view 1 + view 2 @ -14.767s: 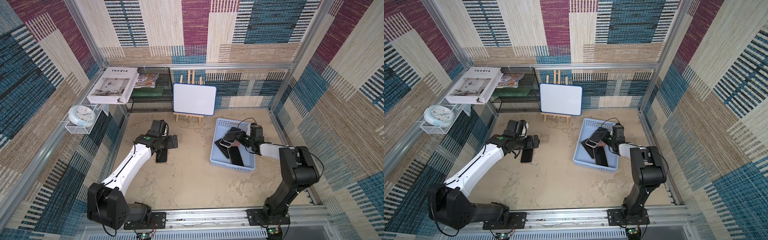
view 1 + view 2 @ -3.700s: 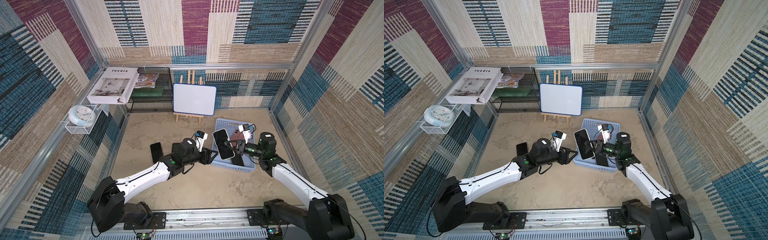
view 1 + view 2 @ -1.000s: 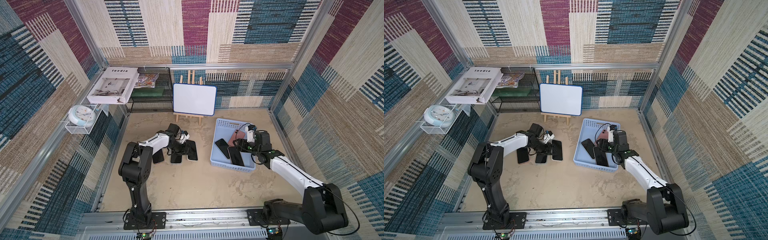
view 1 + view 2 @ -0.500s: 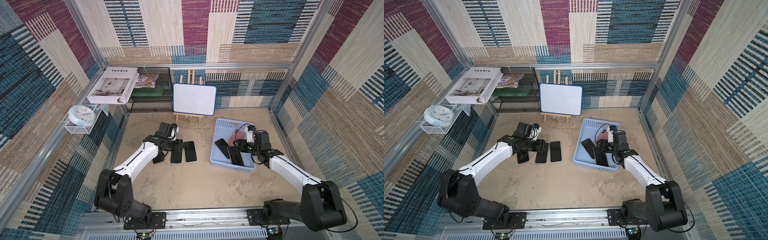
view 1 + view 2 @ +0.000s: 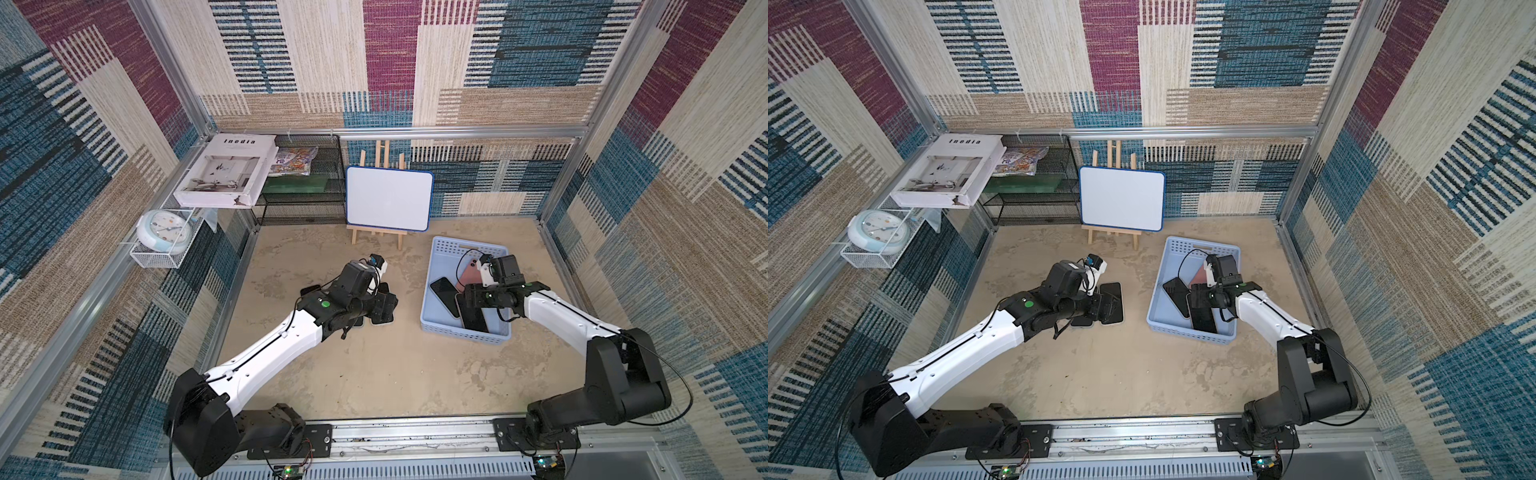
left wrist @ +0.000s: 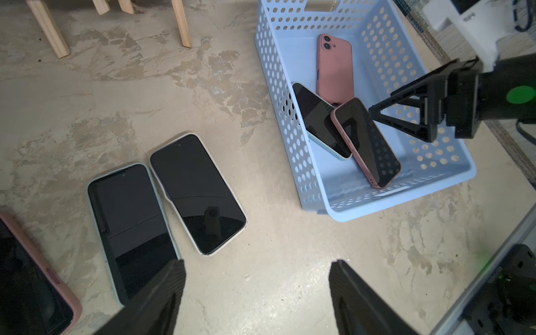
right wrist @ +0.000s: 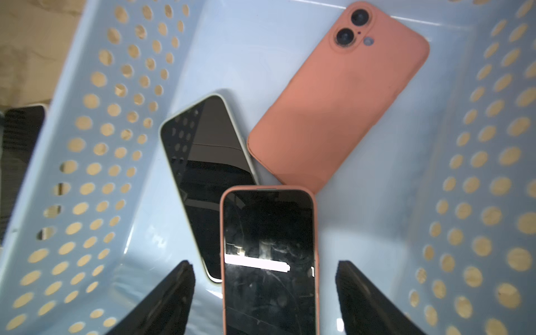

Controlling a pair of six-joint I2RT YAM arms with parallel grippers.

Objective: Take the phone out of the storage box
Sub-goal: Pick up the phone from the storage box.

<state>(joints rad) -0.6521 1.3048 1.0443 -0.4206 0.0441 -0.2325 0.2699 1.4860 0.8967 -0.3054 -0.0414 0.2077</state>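
**Three phones in the box, three out on the table**

In both top views the left arm (image 5: 270,345) hides most of the phones on the table (image 5: 395,374), and the right gripper (image 5: 471,297) covers part of the box's load. In the left wrist view a pink-cased phone (image 6: 29,275) is cut off at the frame edge, next to a green-cased phone (image 6: 130,226) and a white-cased phone (image 6: 197,194).

The box (image 6: 290,116), pale blue with holed walls, stands on the table near them. Inside lie a pink phone (image 7: 336,107) back up, a pale-rimmed phone (image 7: 203,168) screen up, and a pink-rimmed phone (image 7: 268,255) overlapping it, its near end out of frame. The right gripper stands wide astride that one, a gap on each side. The left gripper (image 6: 256,269) is wide and empty over the table.
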